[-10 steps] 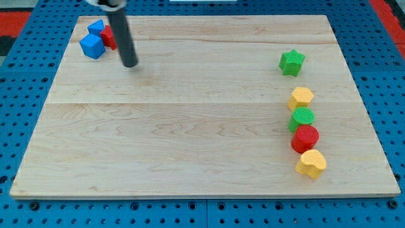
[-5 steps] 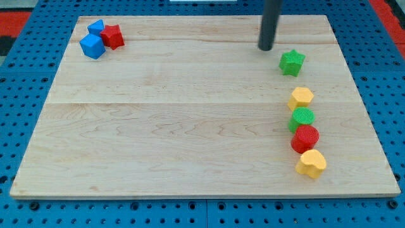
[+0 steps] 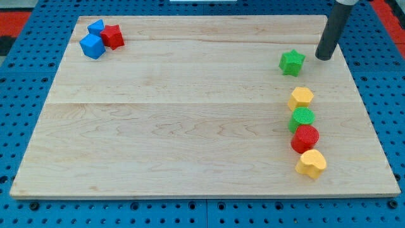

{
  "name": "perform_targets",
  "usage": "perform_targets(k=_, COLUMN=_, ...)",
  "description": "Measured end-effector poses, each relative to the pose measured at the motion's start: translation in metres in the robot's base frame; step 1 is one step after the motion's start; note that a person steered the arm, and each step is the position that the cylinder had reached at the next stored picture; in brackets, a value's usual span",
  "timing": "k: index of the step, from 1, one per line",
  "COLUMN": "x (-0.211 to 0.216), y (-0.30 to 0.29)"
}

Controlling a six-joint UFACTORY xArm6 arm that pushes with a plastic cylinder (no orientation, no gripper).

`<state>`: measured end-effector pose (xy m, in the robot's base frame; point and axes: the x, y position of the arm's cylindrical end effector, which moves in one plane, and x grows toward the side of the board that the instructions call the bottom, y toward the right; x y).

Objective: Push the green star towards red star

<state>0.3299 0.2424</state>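
The green star (image 3: 292,62) lies at the board's upper right. The red star (image 3: 113,36) lies at the upper left corner, touching two blue blocks. My tip (image 3: 323,57) rests on the board just to the right of the green star, a short gap apart from it. The dark rod rises from the tip toward the view's top right.
Two blue blocks (image 3: 92,45) (image 3: 96,28) sit beside the red star. Below the green star runs a column: a yellow block (image 3: 301,97), a green cylinder (image 3: 302,118), a red cylinder (image 3: 305,138) and a yellow heart (image 3: 311,163). The wooden board (image 3: 190,126) lies on a blue pegboard.
My tip has moved from the upper left by the red star across the board's top to the right side of the green star. No block has moved.
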Motion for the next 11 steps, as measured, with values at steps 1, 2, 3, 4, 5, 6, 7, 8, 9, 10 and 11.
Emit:
perform_targets(k=1, x=0.004, y=0.0)
perform_targets(k=2, x=0.006, y=-0.006)
perform_targets(k=3, x=0.011, y=-0.018)
perform_targets(k=4, x=0.014, y=-0.041)
perform_targets(k=5, x=0.014, y=-0.073)
perform_targets(k=6, x=0.014, y=-0.104)
perform_targets(k=7, x=0.014, y=-0.133)
perform_targets(k=8, x=0.014, y=-0.163)
perform_targets(k=9, x=0.014, y=-0.192)
perform_targets(k=10, x=0.014, y=-0.221)
perform_targets(k=11, x=0.014, y=-0.254)
